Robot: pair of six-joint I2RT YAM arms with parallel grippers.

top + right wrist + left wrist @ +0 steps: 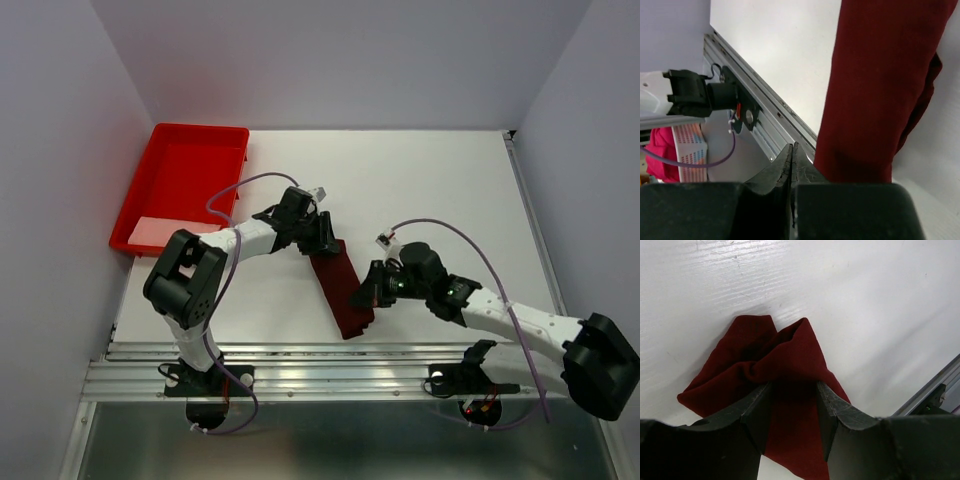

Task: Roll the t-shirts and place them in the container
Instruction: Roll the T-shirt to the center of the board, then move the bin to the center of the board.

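Observation:
The dark maroon t-shirt (340, 290) lies on the white table as a long narrow folded strip that runs towards the near edge. My left gripper (322, 243) is at its far end. In the left wrist view the cloth (785, 355) bunches up between the two fingers, and the left gripper (792, 385) is part open around that fold. My right gripper (362, 298) is at the strip's right edge near its near end. In the right wrist view the right gripper (792, 145) is shut with nothing in it, and the t-shirt (875, 85) lies just beside it.
A bright red plastic tray (190, 170) stands at the back left with a pale flat sheet (165, 232) in its near end. An aluminium rail (330, 365) runs along the table's near edge, close to the shirt's near end. Grey walls enclose the table.

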